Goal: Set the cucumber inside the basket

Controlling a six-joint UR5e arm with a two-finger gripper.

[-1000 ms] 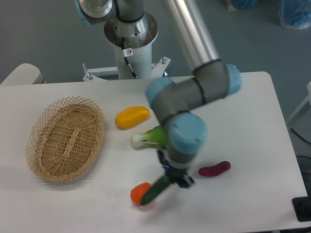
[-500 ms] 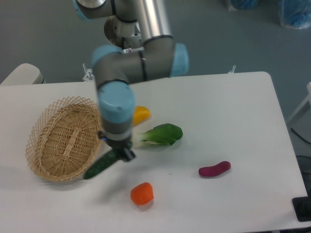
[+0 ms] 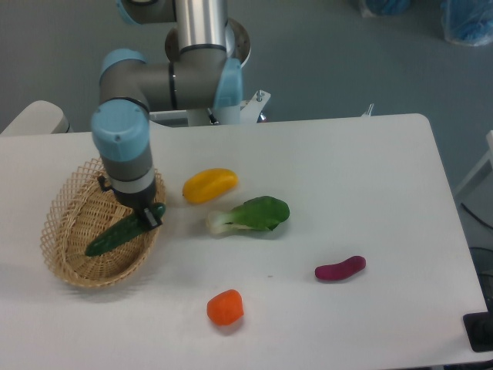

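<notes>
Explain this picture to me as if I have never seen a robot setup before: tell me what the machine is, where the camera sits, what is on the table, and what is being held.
The grey and light blue jointed machine is a robot arm, bolted to a post at the far edge of a white table. One fixed camera looks down on it from the front and above. At the arm's end is the gripper, a two-fingered clamp. It is shut on one end of the cucumber, a slim dark green vegetable that slants down over the inside of the basket, an oval wicker one at the left. Whether the cucumber's low tip touches the basket floor cannot be told. Also lying on the table are a yellow vegetable, a leafy bok choy, a small purple eggplant and an orange vegetable.
</notes>
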